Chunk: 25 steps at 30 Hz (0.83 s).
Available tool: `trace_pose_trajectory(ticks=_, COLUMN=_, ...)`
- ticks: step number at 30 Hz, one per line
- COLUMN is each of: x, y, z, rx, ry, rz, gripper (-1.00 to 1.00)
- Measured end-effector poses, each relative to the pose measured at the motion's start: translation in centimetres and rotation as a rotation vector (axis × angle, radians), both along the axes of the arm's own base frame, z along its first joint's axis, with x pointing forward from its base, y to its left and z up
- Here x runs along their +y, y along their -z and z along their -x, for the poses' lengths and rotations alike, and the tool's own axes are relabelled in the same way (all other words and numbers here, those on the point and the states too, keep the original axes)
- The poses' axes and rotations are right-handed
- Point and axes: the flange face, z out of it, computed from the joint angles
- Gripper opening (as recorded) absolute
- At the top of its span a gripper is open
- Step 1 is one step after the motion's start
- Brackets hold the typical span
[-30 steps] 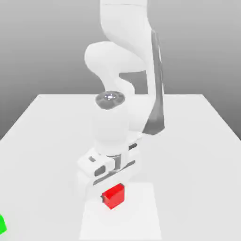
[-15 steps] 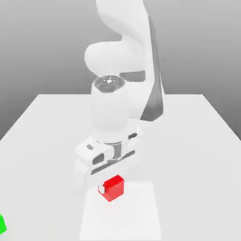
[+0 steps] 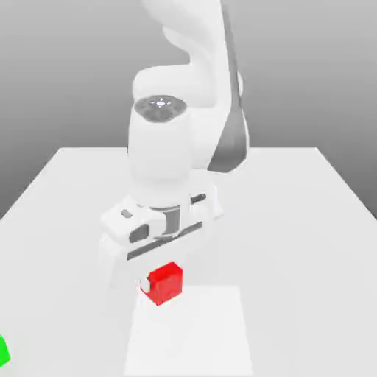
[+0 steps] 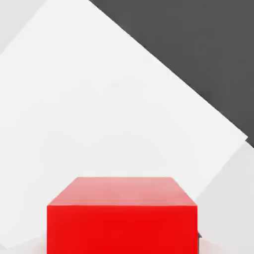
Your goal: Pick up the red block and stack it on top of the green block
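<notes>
Red Block Lifted, Green Block Waiting

We saw the small, glossy red cube [image 3: 166, 286] aloft in the grip of the white two-finger gripper [image 3: 162, 283], over the edge of a pale square patch [image 3: 195, 335] on the light grey table [image 3: 309, 258]. The pincer was closed firmly enough to pin the cube, its fingers parted only by the cube's own width. In the hand view we saw the cube's flat faces squarely presented, with no tilt that we could make out against the hand.

Farther out, we found the bright green block [image 3: 4, 351] at the exterior view's left edge, cut off by the frame and well apart from the cube. Above the grip, the white jointed arm [image 3: 158, 154] reached down from the exterior view's top.

What had just changed was the height: the cube had come up with the hand, which we judged to mean the pick had succeeded and the carry was starting. Against the frame from a second earlier, we noted cube and hand both higher in the exterior view and shifted toward its left, the green block's side, while the green block had not moved. We judged that a sideways carry, careful alignment and a gentle lowering remained, with an off-centre release the main risk.
</notes>
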Motion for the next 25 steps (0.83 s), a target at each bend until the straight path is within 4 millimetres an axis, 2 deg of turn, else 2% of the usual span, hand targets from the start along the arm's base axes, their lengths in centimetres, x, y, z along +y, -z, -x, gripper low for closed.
trace_pose_trajectory(ticks=8, x=-9.4, y=-1.9, z=-3.5, rx=0.008, ry=0.09, rz=0.015, gripper=-1.0)
trace_pose_trajectory(ticks=17, x=-20.1, y=-1.8, z=-4.9, rx=-0.001, ry=0.167, rz=-0.043, gripper=-1.0)
trace_pose_trajectory(ticks=19, x=-21.3, y=0.1, z=-5.1, rx=-0.006, ry=0.17, rz=-0.052, gripper=-1.0)
trace_pose_trajectory(ticks=21, x=-21.6, y=3.3, z=-5.1, rx=-0.006, ry=0.172, rz=-0.055, gripper=-1.0)
trace_pose_trajectory(ticks=22, x=-21.6, y=4.4, z=-5.0, rx=-0.006, ry=0.173, rz=-0.056, gripper=1.0)
trace_pose_trajectory(ticks=25, x=-21.6, y=4.4, z=-5.0, rx=-0.006, ry=0.173, rz=-0.056, gripper=1.0)
